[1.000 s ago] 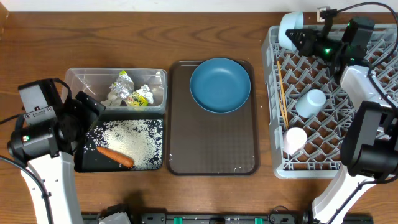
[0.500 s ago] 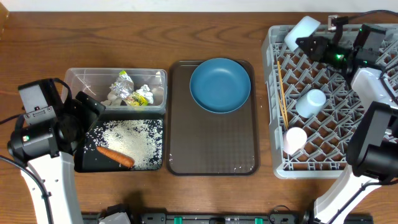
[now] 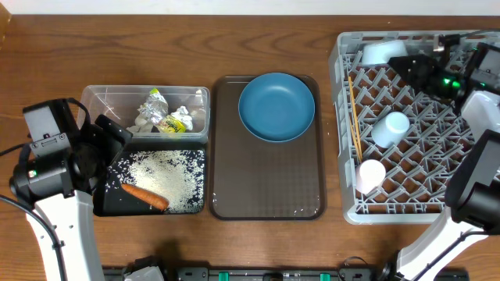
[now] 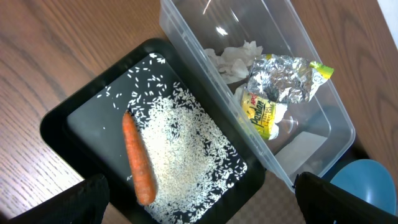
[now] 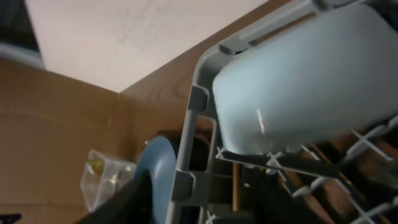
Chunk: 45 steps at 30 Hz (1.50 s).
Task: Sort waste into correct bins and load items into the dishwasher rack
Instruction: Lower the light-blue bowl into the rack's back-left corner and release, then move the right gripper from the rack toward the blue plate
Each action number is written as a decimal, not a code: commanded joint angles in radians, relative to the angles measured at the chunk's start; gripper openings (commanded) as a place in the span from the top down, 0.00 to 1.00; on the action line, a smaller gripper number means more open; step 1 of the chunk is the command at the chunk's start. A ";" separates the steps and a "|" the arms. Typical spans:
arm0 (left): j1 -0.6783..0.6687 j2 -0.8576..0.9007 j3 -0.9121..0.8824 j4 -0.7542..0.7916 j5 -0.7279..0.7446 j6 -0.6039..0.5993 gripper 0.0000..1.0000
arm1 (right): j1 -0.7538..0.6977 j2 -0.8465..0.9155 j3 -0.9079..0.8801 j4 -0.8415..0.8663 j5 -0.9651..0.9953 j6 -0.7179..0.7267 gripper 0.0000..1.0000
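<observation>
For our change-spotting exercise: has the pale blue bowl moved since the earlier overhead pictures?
Yes. The pale blue bowl has shifted right and toward the camera's near side, from over the far left corner rim of the dishwasher rack to inside that corner.

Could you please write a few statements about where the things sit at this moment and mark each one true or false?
1. The carrot lies in the black tray with the rice. True.
2. The dark blue plate is loaded in the dishwasher rack. False: it sits on the brown serving tray.
3. The wrapper and the tissue are in the clear tub. True.
4. The pale blue bowl rests on the table beside the rack. False: it is inside the rack, at one corner.
5. The chopsticks lie in the rack. True.
</observation>
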 commanded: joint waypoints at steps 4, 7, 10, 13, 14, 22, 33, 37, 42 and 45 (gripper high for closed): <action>0.003 0.004 0.013 -0.003 -0.012 0.009 0.02 | -0.022 0.013 0.001 -0.007 -0.105 0.001 0.27; 0.003 0.004 0.013 -0.003 -0.012 0.009 0.03 | -0.038 0.000 0.001 -0.043 -0.109 0.000 0.21; 0.003 0.004 0.013 -0.003 -0.012 0.009 0.03 | -0.059 -0.021 0.001 -0.084 -0.110 0.000 0.22; 0.003 0.004 0.013 -0.003 -0.012 0.009 0.03 | -0.075 -0.054 0.001 -0.117 -0.110 -0.005 0.25; 0.003 0.004 0.013 -0.003 -0.012 0.009 0.03 | -0.076 -0.069 0.001 -0.122 -0.110 -0.008 0.26; 0.003 0.004 0.013 -0.003 -0.012 0.009 0.03 | 0.000 -0.163 0.001 -0.126 -0.068 -0.055 0.60; 0.003 0.004 0.013 -0.003 -0.012 0.009 0.03 | 0.243 -0.147 0.001 -0.084 0.713 -0.278 0.91; 0.003 0.004 0.013 -0.003 -0.012 0.009 0.03 | 0.317 -0.127 0.001 -0.019 0.863 -0.312 0.91; 0.003 0.004 0.013 -0.003 -0.012 0.009 0.03 | 0.348 -0.122 0.001 -0.001 1.056 -0.311 0.96; 0.003 0.004 0.013 -0.003 -0.012 0.009 0.03 | 0.346 -0.117 0.001 -0.005 1.081 -0.312 0.96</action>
